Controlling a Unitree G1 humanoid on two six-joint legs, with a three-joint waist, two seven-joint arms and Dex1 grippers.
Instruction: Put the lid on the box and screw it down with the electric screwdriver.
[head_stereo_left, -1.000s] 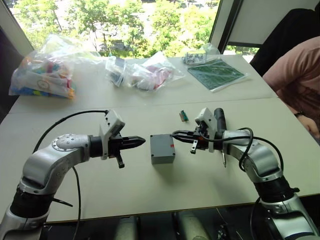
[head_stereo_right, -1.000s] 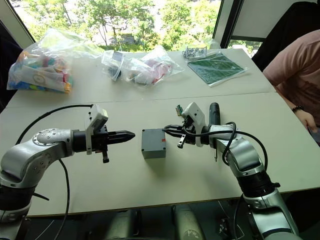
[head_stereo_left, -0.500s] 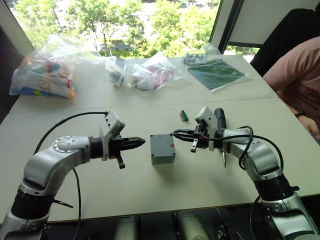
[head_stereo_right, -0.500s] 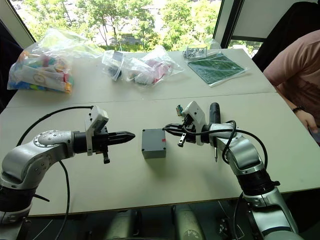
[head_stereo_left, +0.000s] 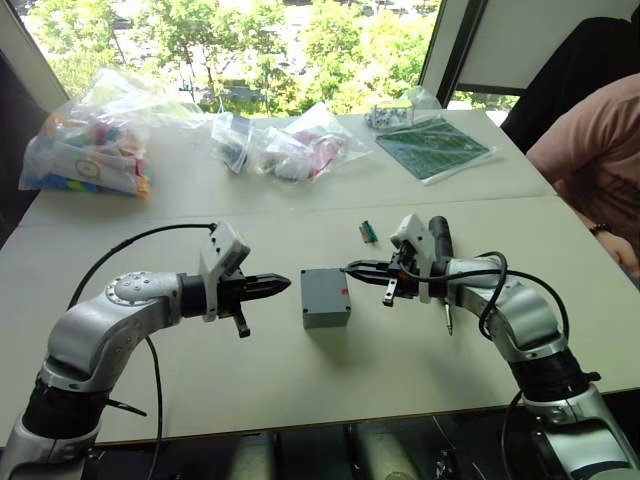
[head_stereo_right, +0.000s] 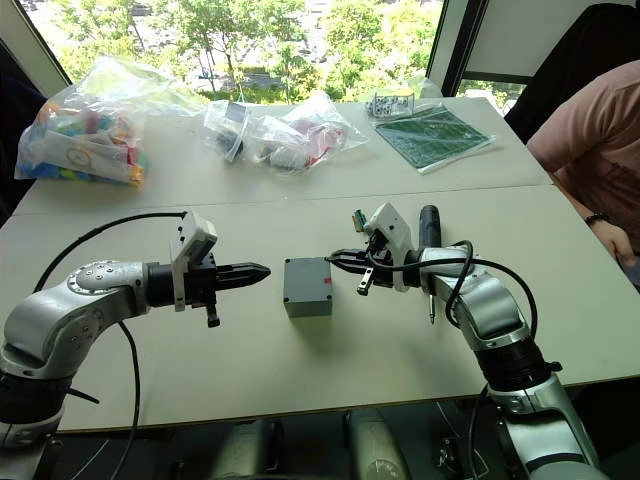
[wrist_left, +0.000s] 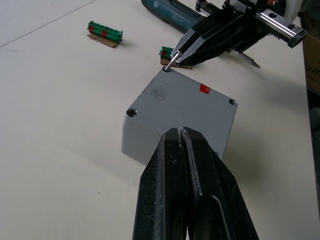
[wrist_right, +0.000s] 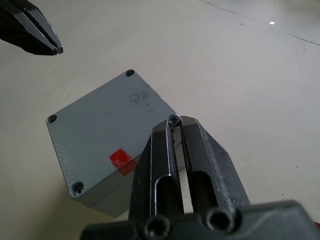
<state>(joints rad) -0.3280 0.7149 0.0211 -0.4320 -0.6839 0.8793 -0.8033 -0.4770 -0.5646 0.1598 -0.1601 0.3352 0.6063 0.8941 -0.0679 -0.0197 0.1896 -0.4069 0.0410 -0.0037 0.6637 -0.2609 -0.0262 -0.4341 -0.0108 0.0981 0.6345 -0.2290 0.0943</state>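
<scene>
The box is a small grey cube. It stands flat on the table between the two hands, just past the tip of the left gripper and right under the tip of the right gripper. The lid lies flat on top of the box and covers it. It is grey, with a small red square near one edge and a little round hole in each corner. The right gripper pinches a tiny screw at one corner hole. The electric screwdriver is black and long. It lies on the table beside the right gripper's arm, its thin metal tip pointing back toward the robot.
</scene>
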